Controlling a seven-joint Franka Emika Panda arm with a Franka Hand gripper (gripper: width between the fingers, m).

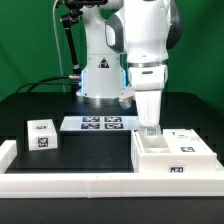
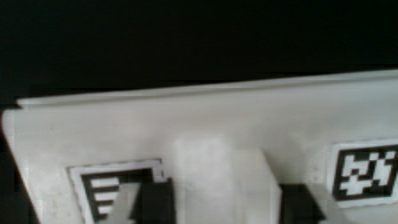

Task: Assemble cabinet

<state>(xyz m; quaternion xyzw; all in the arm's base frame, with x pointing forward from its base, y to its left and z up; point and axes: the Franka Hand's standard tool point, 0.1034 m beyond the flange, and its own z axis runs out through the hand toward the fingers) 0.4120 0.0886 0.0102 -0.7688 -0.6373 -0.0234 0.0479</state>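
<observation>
The cabinet box shell (image 1: 176, 152) is a large white open box at the exterior view's right, with tags on its front. My gripper (image 1: 149, 124) is straight down on the box's far corner at the exterior view's left. In the wrist view the gripper (image 2: 224, 198) has a white upright wall of the box shell (image 2: 178, 120) between its two dark fingers (image 2: 157, 205), which are closing on the wall from both sides. Two tags (image 2: 365, 170) flank them on the white surface. A small white drawer-like block (image 1: 42, 135) with a tag lies apart at the exterior view's left.
The marker board (image 1: 100, 123) lies flat in front of the robot base (image 1: 100, 85). A long white rail (image 1: 80, 183) runs along the table's near edge and turns up at the left (image 1: 6, 150). Black table (image 1: 95, 150) lies between block and box.
</observation>
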